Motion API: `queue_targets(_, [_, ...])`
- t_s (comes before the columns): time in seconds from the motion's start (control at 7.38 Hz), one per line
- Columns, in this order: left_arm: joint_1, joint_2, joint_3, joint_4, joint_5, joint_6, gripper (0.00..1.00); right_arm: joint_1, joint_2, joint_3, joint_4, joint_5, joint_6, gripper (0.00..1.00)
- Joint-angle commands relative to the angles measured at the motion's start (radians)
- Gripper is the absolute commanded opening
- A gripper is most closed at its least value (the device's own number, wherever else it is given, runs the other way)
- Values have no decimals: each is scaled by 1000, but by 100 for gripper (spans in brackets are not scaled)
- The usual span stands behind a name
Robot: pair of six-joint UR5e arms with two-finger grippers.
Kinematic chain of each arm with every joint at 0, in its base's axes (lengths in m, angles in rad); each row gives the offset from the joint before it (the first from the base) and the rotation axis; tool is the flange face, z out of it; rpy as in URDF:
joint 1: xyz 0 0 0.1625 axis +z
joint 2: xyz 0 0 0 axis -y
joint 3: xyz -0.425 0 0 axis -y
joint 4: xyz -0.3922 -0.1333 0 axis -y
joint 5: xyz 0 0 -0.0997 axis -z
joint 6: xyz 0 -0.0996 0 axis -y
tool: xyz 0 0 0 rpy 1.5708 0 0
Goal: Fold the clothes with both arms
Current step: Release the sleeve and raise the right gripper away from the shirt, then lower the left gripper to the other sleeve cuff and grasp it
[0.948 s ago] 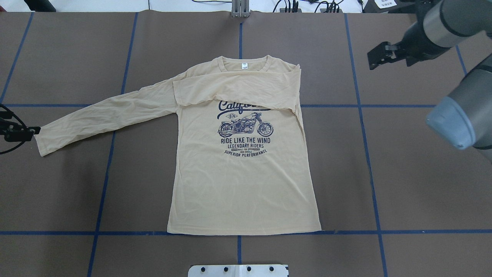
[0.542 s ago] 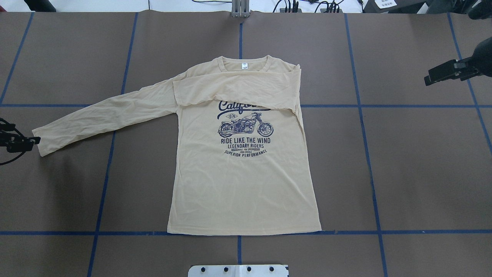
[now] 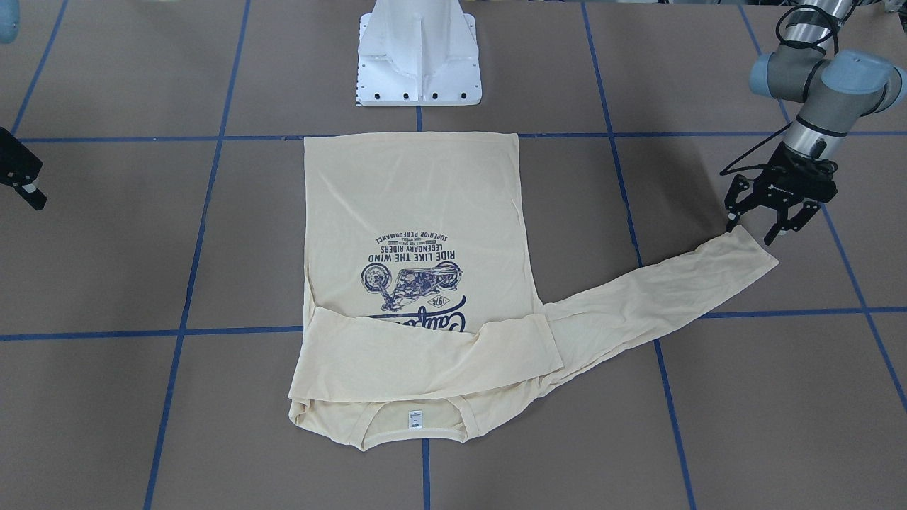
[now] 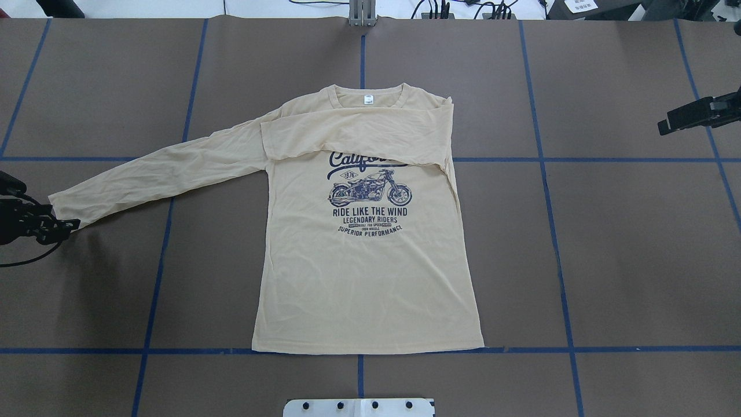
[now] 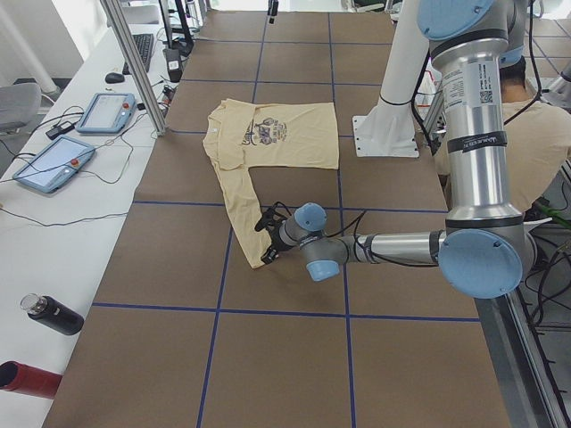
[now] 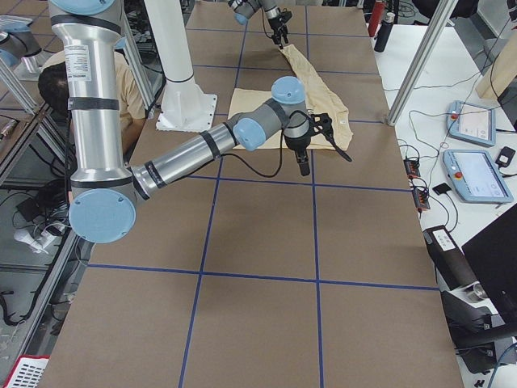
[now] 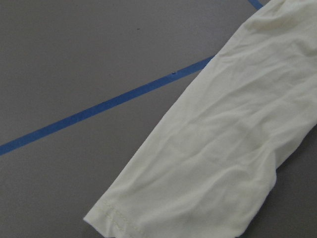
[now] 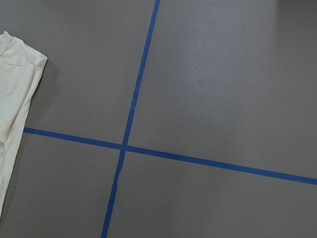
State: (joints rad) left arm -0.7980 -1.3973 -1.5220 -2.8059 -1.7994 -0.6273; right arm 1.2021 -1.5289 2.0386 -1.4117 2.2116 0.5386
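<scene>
Second sleeve fold, pre-grasp: left gripper (image 3: 750, 234) is at the cuff (image 3: 752, 253), nothing gripped yet.

The jaws are spread and empty, and one fingertip looks to be touching the cuff's edge. The rest of the outstretched sleeve (image 4: 162, 171) runs away from the gripper toward the body of the T-shirt (image 4: 365, 278), which lies flat on the table (image 4: 608, 260). The other sleeve (image 4: 359, 136) is already folded across the chest, so I'd call this early-to-mid task. Next move, my read: drop onto the cuff, pinch it, lift and carry it across over the folded sleeve. The fabric is thin, so the pinch needs to catch both layers. The right gripper (image 4: 677, 120) is parked well clear of the shirt's far side; its jaws are open.
</scene>
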Motion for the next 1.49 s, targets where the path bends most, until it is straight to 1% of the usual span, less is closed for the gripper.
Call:
queue_targets(0.0, [17, 0, 2, 0, 2, 5, 67, 1, 0, 0, 0, 0, 0, 99])
queue_targets(0.27, [26, 3, 2, 0, 2, 5, 67, 1, 0, 0, 0, 0, 0, 99])
queue_targets(0.41, [26, 6, 2, 0, 2, 6, 59, 1, 0, 0, 0, 0, 0, 99])
queue_targets(0.54, [26, 6, 3, 0, 2, 6, 49, 1, 0, 0, 0, 0, 0, 99])
queue_targets(1.35, [26, 9, 5, 2, 3, 11, 46, 1, 1, -1, 0, 0, 0, 99])
